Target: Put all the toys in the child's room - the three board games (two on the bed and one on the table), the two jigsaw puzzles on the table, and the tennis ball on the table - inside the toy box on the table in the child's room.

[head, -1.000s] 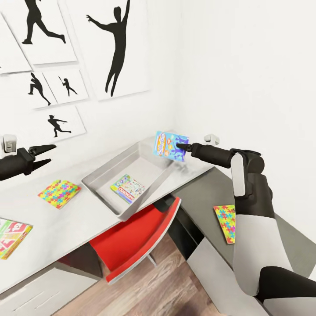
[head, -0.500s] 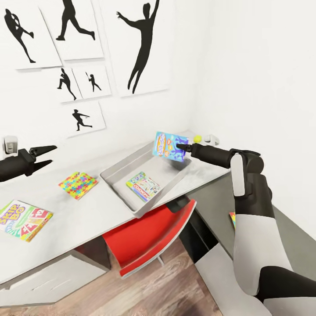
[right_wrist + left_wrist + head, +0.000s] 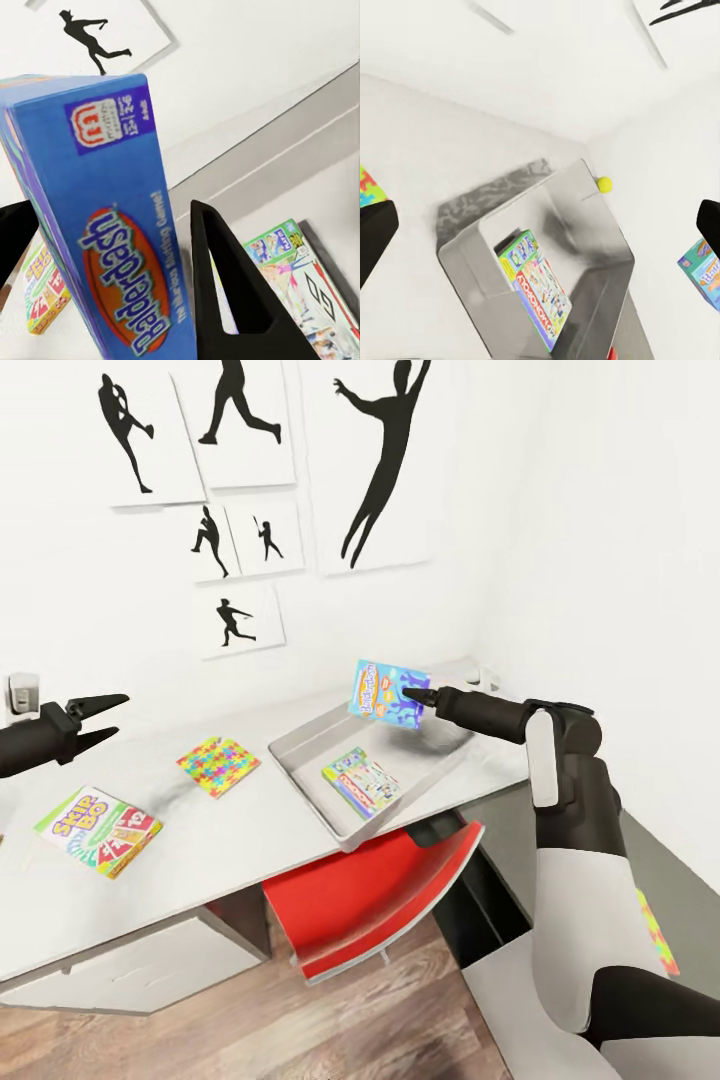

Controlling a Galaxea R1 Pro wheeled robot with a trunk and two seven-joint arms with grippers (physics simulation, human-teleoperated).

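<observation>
nothing on the table (image 3: 200, 850) has moved, only the camera. right end effector (image 3: 408, 693) clamps the blue board game (image 3: 387, 694) above the toy box (image 3: 300, 745); left end effector (image 3: 108, 718) hangs apart, empty.

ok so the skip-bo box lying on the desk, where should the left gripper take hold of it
The Skip-Bo box lies flat on the light desk top, so there is little height to pinch from above. It sits close to the desk's front edge, so probably best to grip across its thin near edge, coming in low from the robot's side with the open left gripper, perhaps after sliding it slightly over the edge.
</observation>
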